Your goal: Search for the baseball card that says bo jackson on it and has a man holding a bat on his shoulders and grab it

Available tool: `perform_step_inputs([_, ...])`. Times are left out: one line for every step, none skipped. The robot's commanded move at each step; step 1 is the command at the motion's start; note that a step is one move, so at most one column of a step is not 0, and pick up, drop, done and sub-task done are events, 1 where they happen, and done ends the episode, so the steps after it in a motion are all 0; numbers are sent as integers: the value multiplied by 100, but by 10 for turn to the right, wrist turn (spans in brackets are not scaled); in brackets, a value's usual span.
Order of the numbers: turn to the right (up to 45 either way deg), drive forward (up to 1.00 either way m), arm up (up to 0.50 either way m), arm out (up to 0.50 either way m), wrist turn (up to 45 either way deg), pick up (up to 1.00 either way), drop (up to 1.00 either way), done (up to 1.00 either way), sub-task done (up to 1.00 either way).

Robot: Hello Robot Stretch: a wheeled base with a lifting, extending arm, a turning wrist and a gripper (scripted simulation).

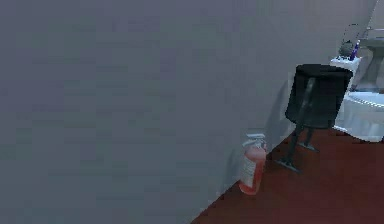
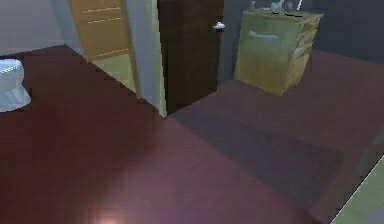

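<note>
A grey wall (image 1: 130, 100) takes up most of the forward view. At its foot stands a red fire extinguisher (image 1: 253, 165). Beyond it a black bin-like container on thin legs (image 1: 318, 95) stands on the dark red floor. No card-like thing can be made out on any surface here.
A white fixture (image 1: 365, 112) sits at the forward view's right edge with small items on a ledge above. In the arm side view a white toilet (image 2: 10, 82) is at the left, a dark open door (image 2: 192, 50) and a doorway in the middle, a wooden cabinet (image 2: 277, 50) farther right, a dark shadow on the floor before it.
</note>
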Motion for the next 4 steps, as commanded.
perform_step_inputs([-450, 0, 0, 0, 0, 0, 0, 0, 0])
perform_step_inputs([-450, 0, 0, 0, 0, 0, 0, 0, 0])
perform_step_inputs([-420, 0, 0, 0, 0, 0, 0, 0, 0])
perform_step_inputs([0, 25, 0, 0, 0, 0, 0, 0, 0])
